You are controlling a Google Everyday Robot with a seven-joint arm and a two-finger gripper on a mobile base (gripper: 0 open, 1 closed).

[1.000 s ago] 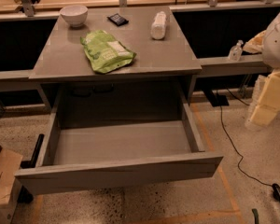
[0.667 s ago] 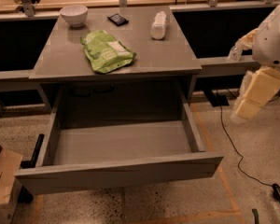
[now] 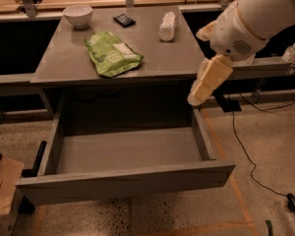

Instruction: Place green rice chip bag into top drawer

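— Where is the green rice chip bag point(image 3: 113, 54) lying?

— It is lying flat on the grey worktop point(image 3: 64, 65), a little left of the middle, with its white label patch facing up. Nothing is touching it.

— And the top drawer point(image 3: 128, 183)?

— It is standing pulled well out below the worktop's front edge, with its plain grey front panel nearest the camera. Its bare floor is showing.

— Where is the end effector point(image 3: 195, 97) sitting?

— It is hanging at the end of the white arm, off the right front corner of the worktop and above the drawer's right wall. It is pointing down and to the left, well apart from the bag. It is released; it is carrying nothing that I can make out.

— What else is resting on the worktop?

— A white bowl point(image 3: 78, 15) is sitting at the back left, a small dark packet point(image 3: 124, 19) is lying at the back middle, and a white plastic bottle point(image 3: 167, 26) is lying at the back right. A cardboard box point(image 3: 0, 191) is sitting on the floor at the left.
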